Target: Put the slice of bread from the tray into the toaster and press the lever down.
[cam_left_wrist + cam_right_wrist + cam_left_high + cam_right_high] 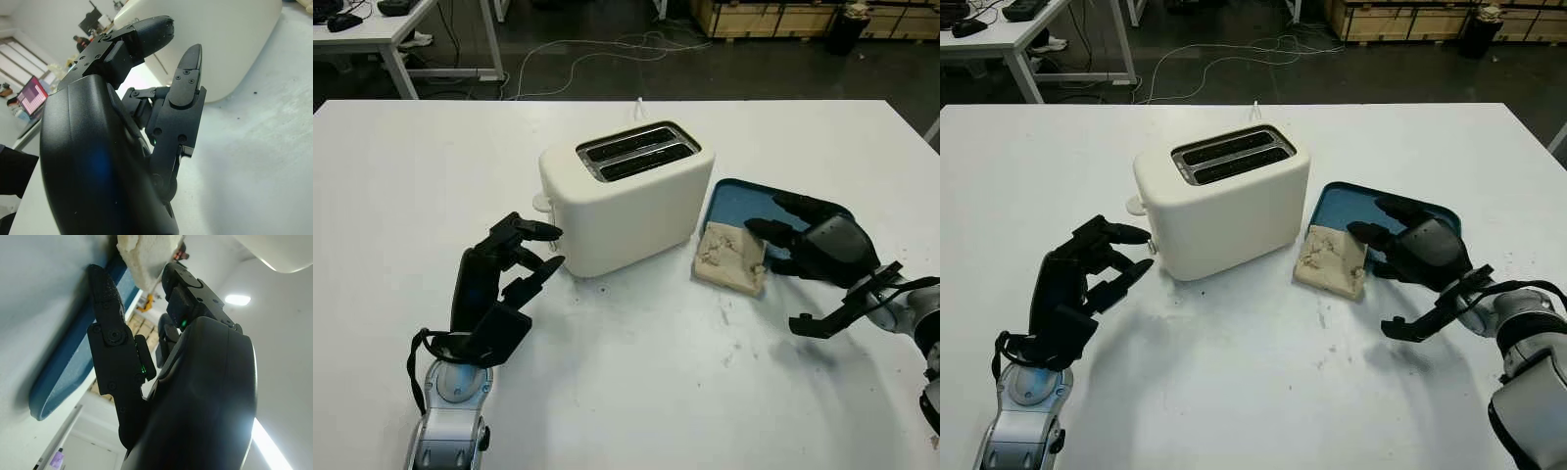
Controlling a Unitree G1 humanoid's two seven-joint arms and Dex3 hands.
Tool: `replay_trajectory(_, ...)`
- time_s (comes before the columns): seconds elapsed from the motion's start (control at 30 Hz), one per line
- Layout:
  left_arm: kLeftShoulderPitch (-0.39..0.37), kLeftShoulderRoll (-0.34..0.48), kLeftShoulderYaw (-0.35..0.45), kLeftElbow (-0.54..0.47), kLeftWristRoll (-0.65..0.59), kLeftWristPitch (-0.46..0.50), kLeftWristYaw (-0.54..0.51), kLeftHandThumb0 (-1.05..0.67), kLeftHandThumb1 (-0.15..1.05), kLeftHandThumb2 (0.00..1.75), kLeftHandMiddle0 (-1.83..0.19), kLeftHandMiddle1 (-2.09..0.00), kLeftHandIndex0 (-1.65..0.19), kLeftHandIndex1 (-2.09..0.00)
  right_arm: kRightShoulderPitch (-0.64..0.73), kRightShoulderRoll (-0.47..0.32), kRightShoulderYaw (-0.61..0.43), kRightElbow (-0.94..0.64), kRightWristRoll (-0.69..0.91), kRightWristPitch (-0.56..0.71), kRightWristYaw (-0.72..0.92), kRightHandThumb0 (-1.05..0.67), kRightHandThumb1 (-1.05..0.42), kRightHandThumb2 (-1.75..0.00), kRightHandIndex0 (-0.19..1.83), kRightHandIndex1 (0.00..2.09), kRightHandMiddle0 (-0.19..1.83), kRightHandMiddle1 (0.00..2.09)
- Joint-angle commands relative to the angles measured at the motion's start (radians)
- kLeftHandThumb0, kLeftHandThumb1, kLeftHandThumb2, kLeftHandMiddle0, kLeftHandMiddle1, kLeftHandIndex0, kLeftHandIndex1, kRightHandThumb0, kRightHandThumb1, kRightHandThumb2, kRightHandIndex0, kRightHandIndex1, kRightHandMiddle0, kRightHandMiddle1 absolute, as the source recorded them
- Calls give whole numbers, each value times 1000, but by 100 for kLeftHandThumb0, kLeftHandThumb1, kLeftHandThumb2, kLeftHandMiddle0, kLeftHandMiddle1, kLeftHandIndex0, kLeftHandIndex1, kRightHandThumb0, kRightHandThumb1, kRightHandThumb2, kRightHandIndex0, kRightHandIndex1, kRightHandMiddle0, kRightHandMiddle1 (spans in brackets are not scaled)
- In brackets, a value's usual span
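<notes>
**Inspector:** White table (pixel 636 392) is carrying the whole scene, with a dark floor, cables and crates lying behind it. Going left to right: the left hand (pixel 509 269) is hovering near the toaster's lever end, holding nothing, fingers loosely curled and slightly apart. The lever (pixel 541 203) is sitting up, not pressed.

**Assistant:** And the toaster?

**Inspector:** The toaster (pixel 626 196) is standing mid-table, both slots (pixel 636 152) facing up and looking empty. Just right of it the bread (pixel 731 257) is lying tilted, half over the tray's near rim, its lower edge on the table. The tray (pixel 729 191) is sitting close to the toaster's right end.

**Assistant:** The right hand?

**Inspector:** The right hand (pixel 813 245) is reaching over the tray, fingers spread, one fingertip at or almost at the bread's right edge. It is gripping nothing yet; I am judging this as the approach to the pick.

**Assistant:** How should it be done?

**Inspector:** In my judgement, the fingers should be closing across the slice's faces, lightly, since the crumb is looking soft and torn. The raised edge over the rim is offering a way under.

**Assistant:** Room?

**Inspector:** Tight between toaster and tray; open table is lying in front and right. Lifting straight up before crossing to the slots is looking safest.
</notes>
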Motion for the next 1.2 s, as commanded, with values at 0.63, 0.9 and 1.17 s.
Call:
replay_trajectory(0.63,0,-1,-2,-4,2,-8,11,-23,92,15,-63,-151,-55,-104,-14,88,40,25,3,-7,-44,-50,-78,0,30,13,43,0)
replay_trajectory(0.9,3,-2,-1,-4,-8,-8,8,-22,92,15,-62,-151,-54,-105,-12,98,50,32,8,-35,-64,-41,-82,-1,44,31,55,4)
replay_trajectory(1.17,1,6,-2,5,4,-19,11,-22,92,15,-63,-150,-54,-105,-12,99,100,39,-22,-53,-189,-27,-92,-2,61,96,89,16)
